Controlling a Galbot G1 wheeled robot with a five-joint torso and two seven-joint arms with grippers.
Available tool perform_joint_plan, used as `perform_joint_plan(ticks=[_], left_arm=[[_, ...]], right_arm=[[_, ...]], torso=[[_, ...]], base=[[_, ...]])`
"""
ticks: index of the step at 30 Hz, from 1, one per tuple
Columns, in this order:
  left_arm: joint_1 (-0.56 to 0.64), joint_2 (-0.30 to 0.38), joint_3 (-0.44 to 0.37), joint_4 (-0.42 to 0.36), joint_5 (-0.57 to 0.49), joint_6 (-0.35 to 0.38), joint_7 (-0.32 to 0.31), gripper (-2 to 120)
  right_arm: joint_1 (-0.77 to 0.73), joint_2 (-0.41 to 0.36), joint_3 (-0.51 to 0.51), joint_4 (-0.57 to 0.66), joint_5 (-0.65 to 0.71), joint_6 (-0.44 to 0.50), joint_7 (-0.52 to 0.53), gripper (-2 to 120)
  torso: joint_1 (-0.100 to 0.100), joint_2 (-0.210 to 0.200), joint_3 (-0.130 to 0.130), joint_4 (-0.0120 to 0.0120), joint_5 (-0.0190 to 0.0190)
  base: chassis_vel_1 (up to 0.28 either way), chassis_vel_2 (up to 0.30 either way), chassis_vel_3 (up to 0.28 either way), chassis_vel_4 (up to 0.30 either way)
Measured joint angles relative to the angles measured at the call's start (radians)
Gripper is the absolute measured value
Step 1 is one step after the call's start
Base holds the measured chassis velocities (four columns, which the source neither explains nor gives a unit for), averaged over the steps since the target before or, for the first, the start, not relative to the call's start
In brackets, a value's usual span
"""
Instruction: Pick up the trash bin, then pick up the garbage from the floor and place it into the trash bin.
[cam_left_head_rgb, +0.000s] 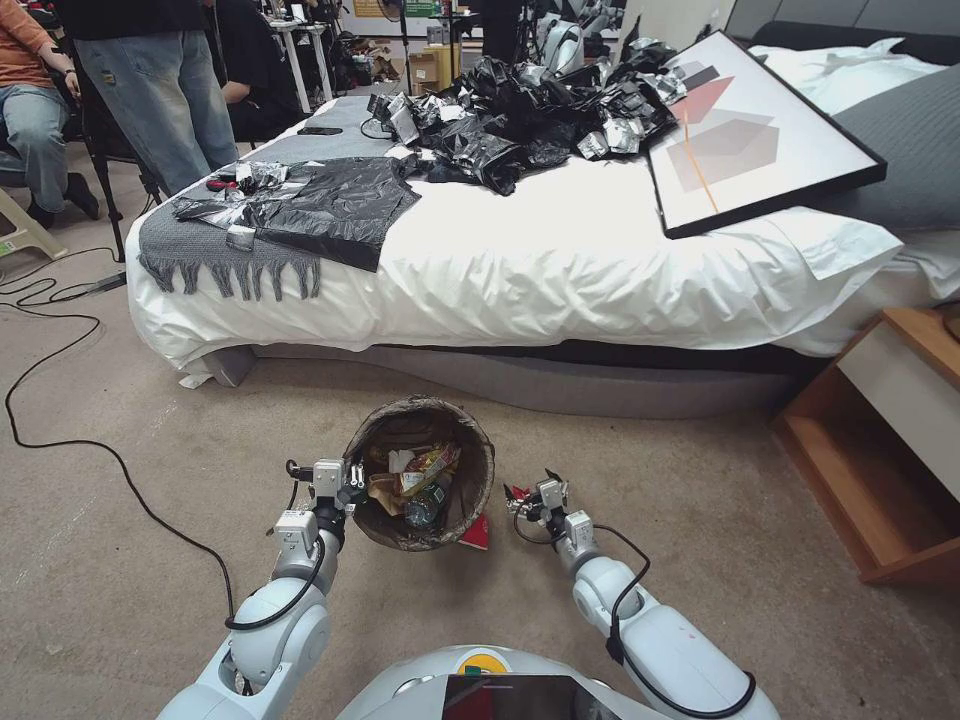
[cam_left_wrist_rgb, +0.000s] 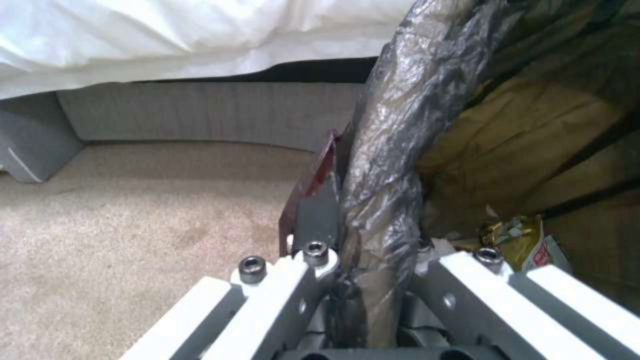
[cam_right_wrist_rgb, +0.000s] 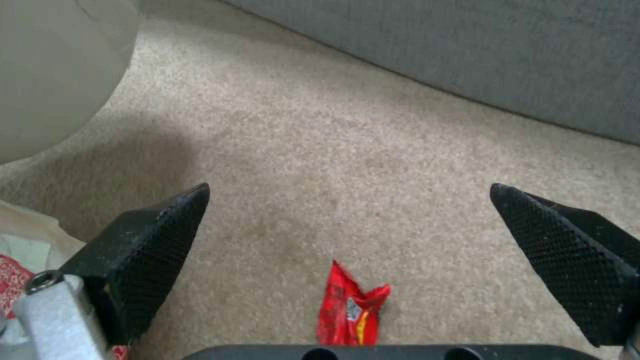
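Trash bin (cam_left_head_rgb: 420, 487) is held at its rim by the left gripper (cam_left_head_rgb: 350, 487), whose fingers (cam_left_wrist_rgb: 319, 220) are pinched onto the bag-lined rim (cam_left_wrist_rgb: 393, 165) w/ one finger outside and the other inside the bin. Bin is seen on the carpet (cam_left_head_rgb: 700, 500) just in front of the robot, betw. the two arms, near the foot of the bed (cam_left_head_rgb: 560, 270); whether it is lifted off the carpet cannot be told. Inside it are seen a brown paper bag (cam_left_head_rgb: 385, 492), a yellow wrapper (cam_left_head_rgb: 428, 468) and a bottle (cam_left_head_rgb: 426, 505). A flat red packet (cam_left_head_rgb: 477, 533) is seen on the carpet at the bin's base, right side. Right gripper (cam_left_head_rgb: 527, 497) is held low over the carpet just right of the bin, its black fingers (cam_right_wrist_rgb: 150, 240) spread wide apart w/ nothing betw. them. A small crumpled red wrapper (cam_right_wrist_rgb: 350, 310) lies on the carpet close under the right gripper, near the palm end. On the bed are seen a heap of black plastic bags (cam_left_head_rgb: 530, 110) and a framed picture (cam_left_head_rgb: 750, 130).
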Motion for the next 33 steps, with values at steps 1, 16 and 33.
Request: perform_joint_plan(ticks=[1, 16, 33], left_arm=[[0.000, 0.000, 0.000, 0.000, 0.000, 0.000, 0.000, 3], [-0.001, -0.004, 0.000, -0.001, 0.001, 0.000, 0.000, 3], [-0.005, -0.005, 0.001, -0.002, 0.001, -0.001, 0.000, 3]], right_arm=[[0.000, 0.001, 0.000, -0.001, -0.001, 0.000, 0.000, 100], [0.005, 0.059, -0.002, -0.074, -0.060, -0.005, 0.001, 100], [0.017, 0.082, 0.011, -0.152, -0.074, -0.003, 0.008, 100]], torso=[[0.000, 0.000, 0.000, 0.0000, 0.0000], [0.000, 0.000, 0.000, 0.0000, 0.0001], [0.000, 0.000, 0.000, 0.0000, 0.0002]], base=[[0.000, 0.000, 0.000, 0.000], [0.000, 0.000, 0.000, 0.000], [0.000, 0.000, 0.000, 0.000]])
